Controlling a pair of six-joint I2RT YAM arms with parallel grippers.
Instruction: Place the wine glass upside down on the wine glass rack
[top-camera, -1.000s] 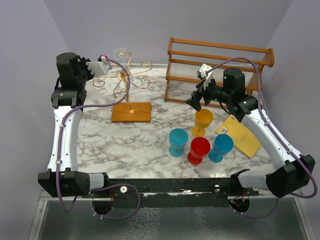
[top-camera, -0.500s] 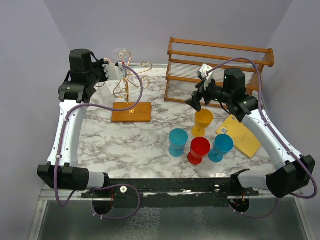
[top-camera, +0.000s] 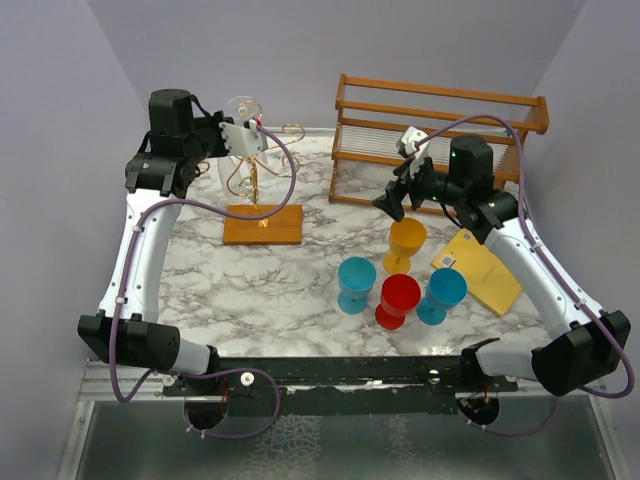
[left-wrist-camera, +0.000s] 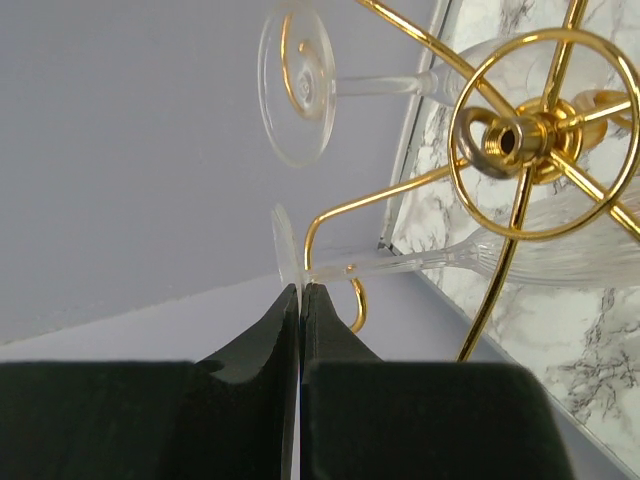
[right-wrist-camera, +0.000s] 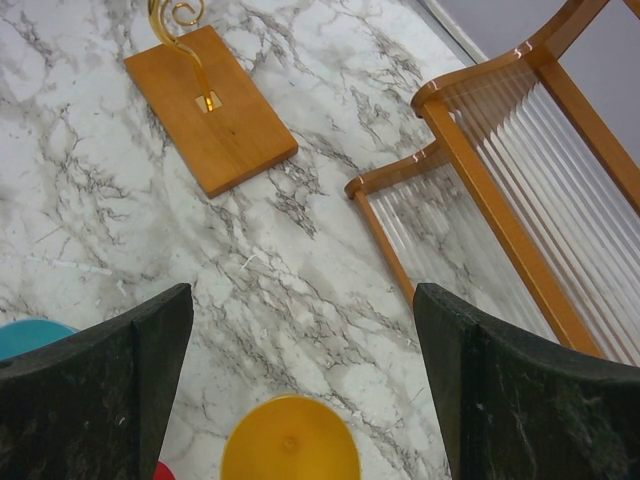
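The left arm's fingers (left-wrist-camera: 250, 350), pressed together, pinch the foot rim of the clear stemmed wine glass (left-wrist-camera: 400, 262), its stem crossing a curled arm of the gold wire rack (left-wrist-camera: 515, 140). The stem should seat deep in that curl before release. The right arm's fingers (right-wrist-camera: 100, 380) stand spread.

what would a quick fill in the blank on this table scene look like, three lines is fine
1. The left gripper is ____ on the foot of the wine glass.
2. The right gripper hangs open above the ____ cup.
3. Next to the red cup stand ____ blue cups.

Missing words: shut; yellow; two
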